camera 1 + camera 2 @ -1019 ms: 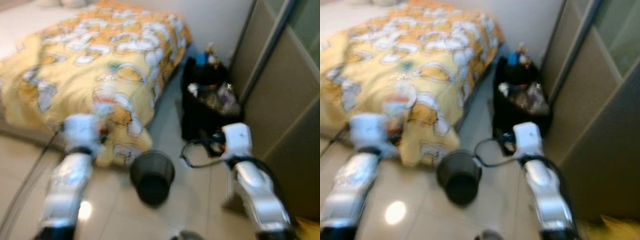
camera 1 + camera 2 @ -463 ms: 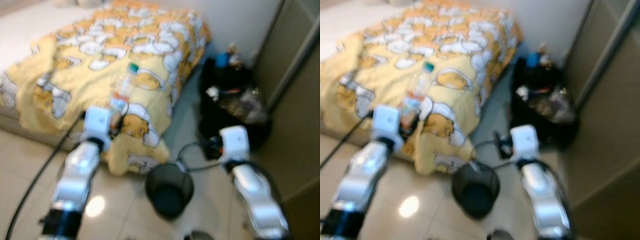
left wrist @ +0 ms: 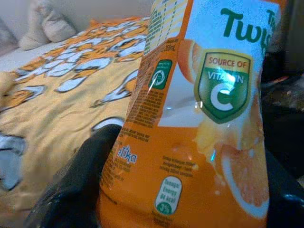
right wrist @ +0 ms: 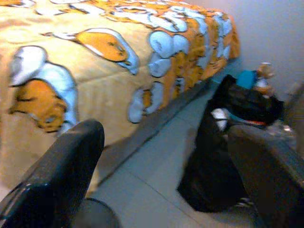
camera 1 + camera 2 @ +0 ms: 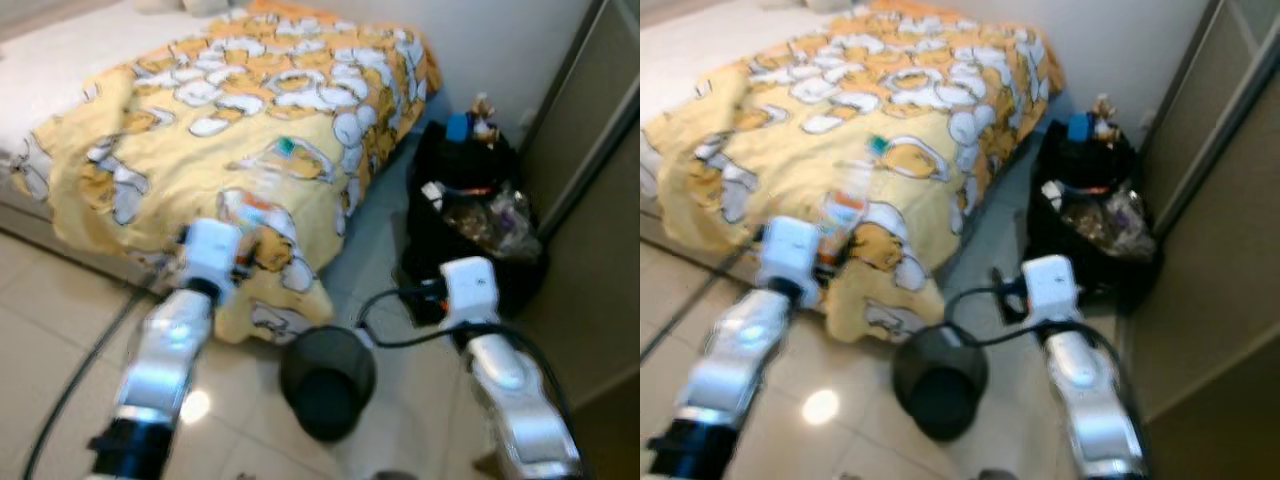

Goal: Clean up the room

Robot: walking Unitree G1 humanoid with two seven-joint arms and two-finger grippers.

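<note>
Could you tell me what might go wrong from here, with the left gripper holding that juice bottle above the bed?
The left gripper holds the orange juice bottle by its lower end, above the yellow blanket, so a slip would likely drop it on the bed. The black bin on the floor has a wide mouth, but a drop from this height could miss. The right arm's cable loops close to the bin and might snag.

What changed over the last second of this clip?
The camera swung, so the whole scene shifted in frame. The left gripper still holds the orange juice bottle over the yellow blanket; the right gripper stays open and empty. The black bin remains on the floor.
</note>
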